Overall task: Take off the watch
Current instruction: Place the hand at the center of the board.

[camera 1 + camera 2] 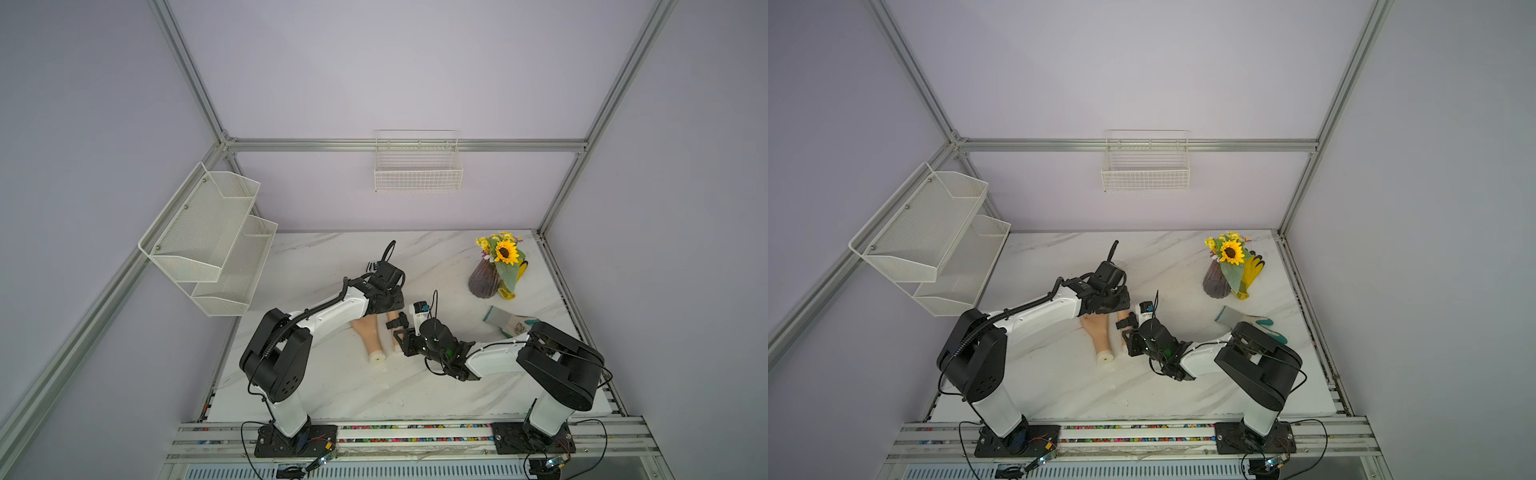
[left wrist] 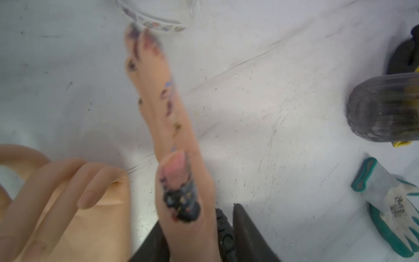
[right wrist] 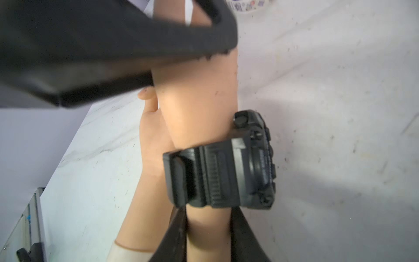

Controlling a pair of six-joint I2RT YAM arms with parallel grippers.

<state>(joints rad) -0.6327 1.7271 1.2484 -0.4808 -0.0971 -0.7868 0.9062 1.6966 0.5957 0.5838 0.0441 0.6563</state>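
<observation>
Two mannequin arms lie side by side on the marble table point(image 1: 332, 386). The black watch point(image 3: 226, 172) is strapped round the wrist of the right-hand arm point(image 3: 199, 97) and shows in both top views point(image 1: 397, 322) point(image 1: 1128, 322). My right gripper point(image 3: 208, 217) point(image 1: 401, 338) is shut on that forearm just below the watch, a finger pressed on each side. My left gripper point(image 2: 195, 229) point(image 1: 388, 309) stands open around the same arm's sticker-covered hand point(image 2: 174, 136), with a gap on one side. The bare mannequin arm point(image 1: 370, 332) lies to the left.
A dark vase with a sunflower point(image 1: 486, 282) and a yellow glove point(image 1: 517, 274) stand at the back right. A green and white glove point(image 1: 509, 324) lies near the right arm. A white mesh shelf point(image 1: 208, 237) and a wire basket point(image 1: 417, 170) hang on the walls.
</observation>
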